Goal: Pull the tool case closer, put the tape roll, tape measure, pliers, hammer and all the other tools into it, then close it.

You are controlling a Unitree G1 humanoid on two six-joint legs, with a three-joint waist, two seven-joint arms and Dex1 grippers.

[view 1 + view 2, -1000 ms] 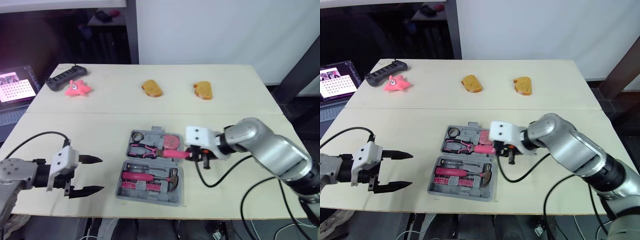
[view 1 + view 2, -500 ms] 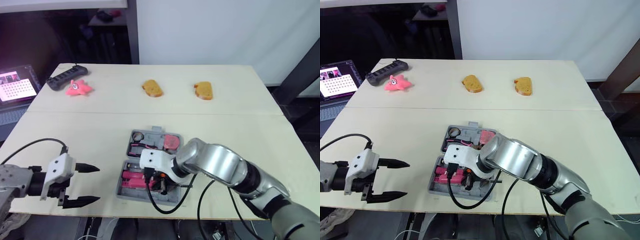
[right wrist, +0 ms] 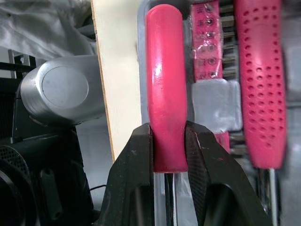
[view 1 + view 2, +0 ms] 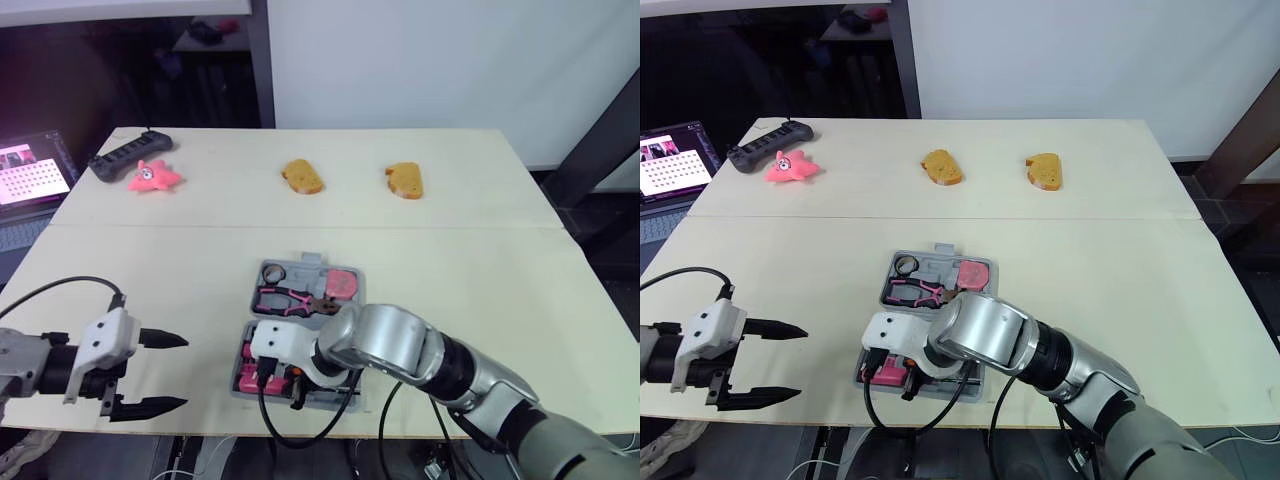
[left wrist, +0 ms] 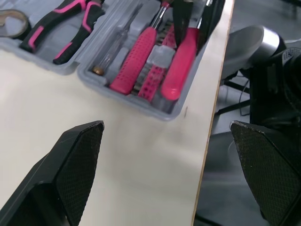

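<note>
So the right gripper [image 3: 167,129] is clamped on the smooth pink handle of what I take for a screwdriver [image 3: 164,70], close to the shaft end. The screwdriver lies in the near half of the open case [image 5: 141,102], next to a dotted pink handle, right by the bench [image 4: 450,260] front edge. It looks seated in its slot, or nearly.

The far half already has the pliers [image 4: 290,297], tape measure [image 4: 345,283] and tape roll [image 4: 277,271]. I don't spot any loose tools on the bench.

The left gripper [image 4: 170,372] hovers off to the left of the case, fingers wide apart, holding nothing.

My read: this is the tail end of the packing step. Next it should let go of the screwdriver and lift straight out without dragging it back up. Then it's just folding the case shut.
</note>
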